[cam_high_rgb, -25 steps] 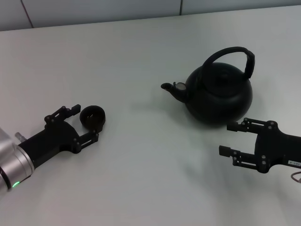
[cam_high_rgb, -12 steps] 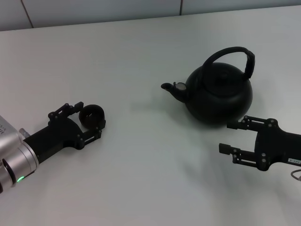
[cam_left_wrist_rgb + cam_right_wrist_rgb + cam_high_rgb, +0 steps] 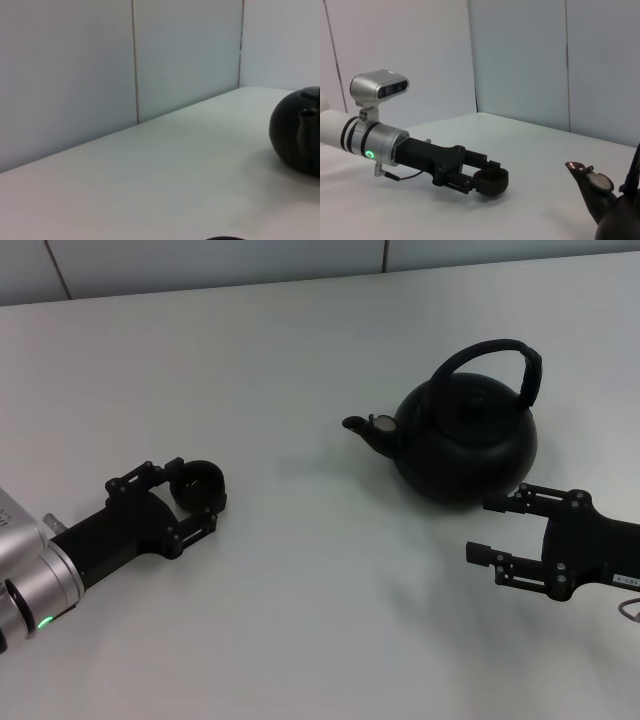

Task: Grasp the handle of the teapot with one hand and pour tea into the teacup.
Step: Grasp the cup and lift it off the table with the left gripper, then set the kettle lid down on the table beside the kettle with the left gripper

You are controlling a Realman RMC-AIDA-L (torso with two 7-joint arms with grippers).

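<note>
Teapot [image 3: 465, 440] on white table [image 3: 300, 360], grey wall panels [image 3: 100, 65]

The left gripper [image 3: 193, 502] lies low at the near left, its fingers [image 3: 163, 470] spread wide. The right gripper [image 3: 487, 531] hangs at the near right, fingers [image 3: 505, 507] apart, pointing left.

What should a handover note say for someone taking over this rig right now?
Left gripper: fingers around the teacup, not clearly clamped.
Right gripper: open, low beside the teapot, touching nothing.
Teapot stands upright on the table, spout toward the teacup; handle ungrasped.
Done: cup reached.
Left: grasp the handle, lift, pour into the teacup.
</note>
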